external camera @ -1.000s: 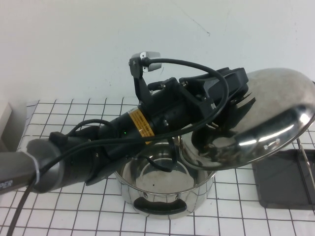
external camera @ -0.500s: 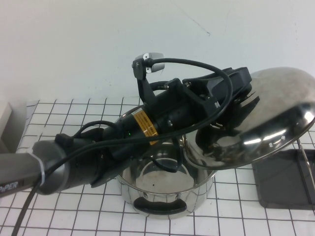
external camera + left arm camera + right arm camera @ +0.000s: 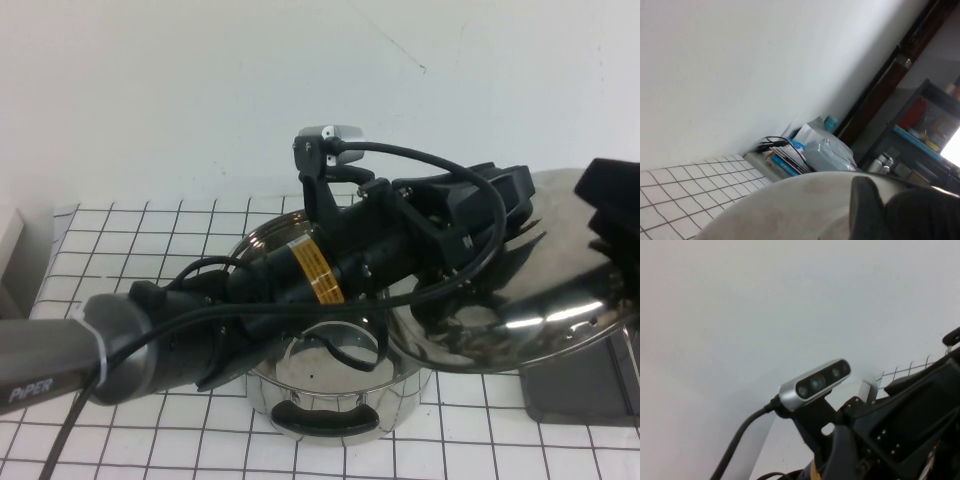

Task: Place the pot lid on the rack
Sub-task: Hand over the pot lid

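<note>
My left gripper [image 3: 520, 225] is shut on the pot lid [image 3: 560, 300] and holds it tilted in the air at the right, above the rack. The lid is shiny steel; its black knob is hidden by the gripper in the high view. In the left wrist view the lid's dome [image 3: 800, 205] fills the lower part, with one finger [image 3: 867, 205] beside the dark knob [image 3: 925, 215]. Only a dark grey corner of the rack [image 3: 585, 390] shows under the lid. My right gripper [image 3: 615, 215] is a black shape at the right edge, close above the lid.
The deep steel pot [image 3: 335, 400] stands open at the front centre, under my left arm. The table has a white grid cloth [image 3: 150, 240]. The right wrist view shows my left arm's wrist camera [image 3: 815, 382] against the white wall.
My left arm has carried the lid further right and lower, over the rack. My right gripper has come into the high view at the right edge.
</note>
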Controlling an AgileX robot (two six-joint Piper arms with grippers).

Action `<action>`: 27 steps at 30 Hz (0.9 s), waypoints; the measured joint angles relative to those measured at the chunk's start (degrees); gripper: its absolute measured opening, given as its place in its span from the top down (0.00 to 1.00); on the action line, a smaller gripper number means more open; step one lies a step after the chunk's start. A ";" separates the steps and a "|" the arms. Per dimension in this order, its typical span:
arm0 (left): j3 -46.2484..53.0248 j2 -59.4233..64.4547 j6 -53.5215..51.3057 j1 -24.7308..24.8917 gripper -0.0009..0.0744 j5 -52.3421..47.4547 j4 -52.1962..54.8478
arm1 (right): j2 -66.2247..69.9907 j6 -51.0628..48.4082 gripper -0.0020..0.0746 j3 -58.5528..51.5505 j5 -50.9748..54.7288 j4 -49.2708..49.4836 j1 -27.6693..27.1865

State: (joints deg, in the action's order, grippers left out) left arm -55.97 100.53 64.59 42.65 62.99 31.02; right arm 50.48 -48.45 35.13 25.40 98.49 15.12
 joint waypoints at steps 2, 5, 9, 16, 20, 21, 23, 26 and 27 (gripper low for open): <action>0.00 0.13 -0.26 0.00 0.56 -0.26 0.00 | 0.67 -0.84 0.31 0.30 1.18 0.00 0.00; 0.00 0.13 -1.42 -0.22 0.56 0.16 -1.84 | 0.91 -3.48 0.31 1.52 2.19 0.00 0.00; 0.00 0.13 -3.04 -0.52 0.56 1.10 -5.12 | 1.02 -6.89 0.31 5.08 4.12 -0.11 0.00; -0.09 0.13 -3.08 -4.22 0.56 1.23 -6.37 | 0.03 -9.21 0.31 8.60 4.28 -0.11 0.00; -0.09 0.13 -0.20 -6.01 0.56 1.23 -7.15 | -0.99 -10.23 0.31 8.60 2.34 -0.11 0.00; -0.09 0.13 0.47 -6.28 0.56 1.23 -7.40 | -0.99 -10.33 0.31 8.60 1.93 -0.11 0.00; -0.09 0.13 1.07 -6.27 0.56 1.23 -7.54 | -0.99 -10.33 0.31 8.60 1.70 -0.11 0.00; -0.09 0.13 1.52 -6.27 0.56 1.23 -7.43 | -0.99 -10.33 0.31 8.60 0.47 -0.11 0.00; -0.09 0.13 1.56 -6.27 0.56 1.23 -7.56 | -0.99 -10.46 0.31 8.60 -0.07 -0.11 0.00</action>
State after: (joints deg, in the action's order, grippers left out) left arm -56.07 100.66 66.15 36.38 64.22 23.47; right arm 49.49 -58.91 43.73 25.32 98.38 15.12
